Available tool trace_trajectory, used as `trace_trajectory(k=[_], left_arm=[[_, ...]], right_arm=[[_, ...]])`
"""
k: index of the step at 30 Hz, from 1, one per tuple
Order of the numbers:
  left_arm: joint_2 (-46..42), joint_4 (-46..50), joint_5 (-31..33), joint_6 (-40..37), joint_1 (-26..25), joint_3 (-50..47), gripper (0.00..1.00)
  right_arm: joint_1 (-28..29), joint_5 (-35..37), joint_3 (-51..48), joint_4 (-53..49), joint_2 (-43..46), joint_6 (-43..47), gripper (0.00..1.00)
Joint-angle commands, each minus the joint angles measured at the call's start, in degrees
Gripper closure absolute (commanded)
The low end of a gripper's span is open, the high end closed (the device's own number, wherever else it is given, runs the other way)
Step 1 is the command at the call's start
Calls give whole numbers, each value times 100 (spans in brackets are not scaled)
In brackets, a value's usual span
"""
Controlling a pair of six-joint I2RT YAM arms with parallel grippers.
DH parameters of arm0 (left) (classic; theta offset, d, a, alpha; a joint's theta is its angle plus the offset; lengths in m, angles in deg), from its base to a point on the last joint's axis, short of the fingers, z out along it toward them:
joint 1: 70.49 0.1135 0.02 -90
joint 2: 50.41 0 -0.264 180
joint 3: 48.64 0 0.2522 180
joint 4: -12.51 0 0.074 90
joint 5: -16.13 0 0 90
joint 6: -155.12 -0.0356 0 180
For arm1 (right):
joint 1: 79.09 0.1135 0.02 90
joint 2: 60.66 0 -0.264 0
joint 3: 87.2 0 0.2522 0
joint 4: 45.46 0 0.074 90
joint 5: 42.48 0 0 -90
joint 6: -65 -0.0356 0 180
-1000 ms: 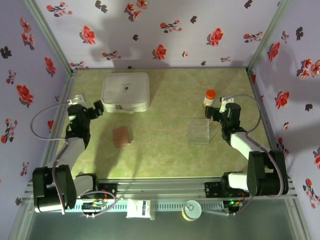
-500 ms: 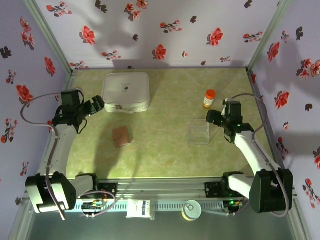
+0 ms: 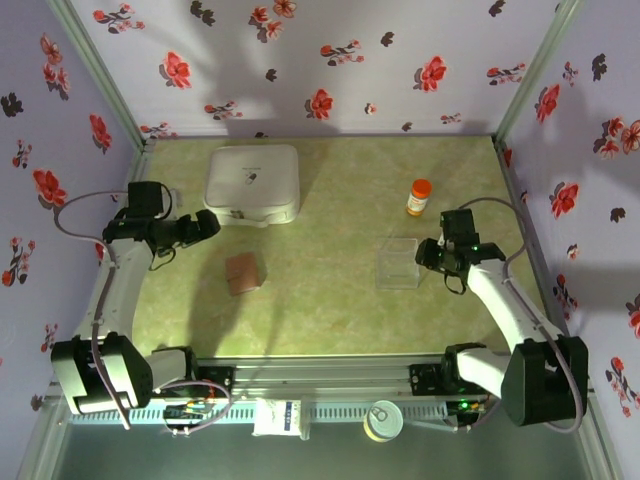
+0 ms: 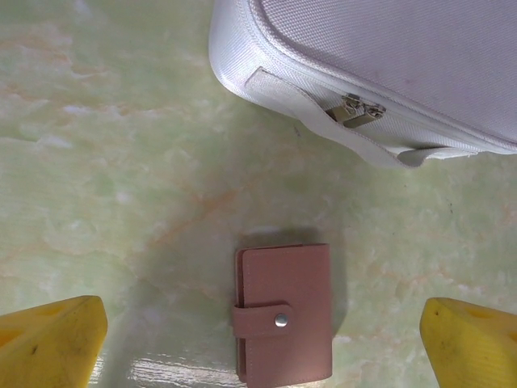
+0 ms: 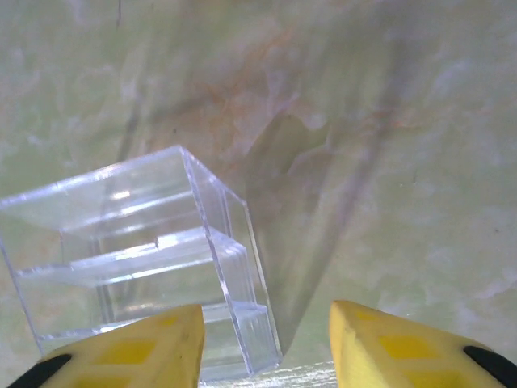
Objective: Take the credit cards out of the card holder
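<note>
**Card holder closed on the tabletop, both fingers apart**

The green marbled tabletop (image 3: 330, 190) carries a case, a clear box, a card holder and a bottle. The white zipped case (image 3: 251, 183), the largest thing, lies at the far left, its zip pulls facing the card holder. The clear box (image 3: 398, 263) stands right of centre. The right fingers (image 5: 388, 343) are beside it with a narrow gap between them, and the box's corner shows in that gap, not visibly clamped. The card holder (image 4: 284, 314) lies flat left of centre, near the case but apart from it. It is reddish-brown leather, folded shut, with its strap snapped down. The left fingers (image 4: 48, 343) hang above it, spread wide, with bare tabletop around it. An orange-capped bottle (image 3: 418, 197) stands beyond the clear box.
</note>
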Motion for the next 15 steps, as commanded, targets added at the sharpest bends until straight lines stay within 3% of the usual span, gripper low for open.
trace_trajectory(k=[1,15], left_arm=[[38,151,-201,-176,69,-107,0],[320,282,-201,-91,123,-28,0]], right_arm=[[110,41,191,-264,-122,19,62],[205,-384,607,-291,-810,309,74]])
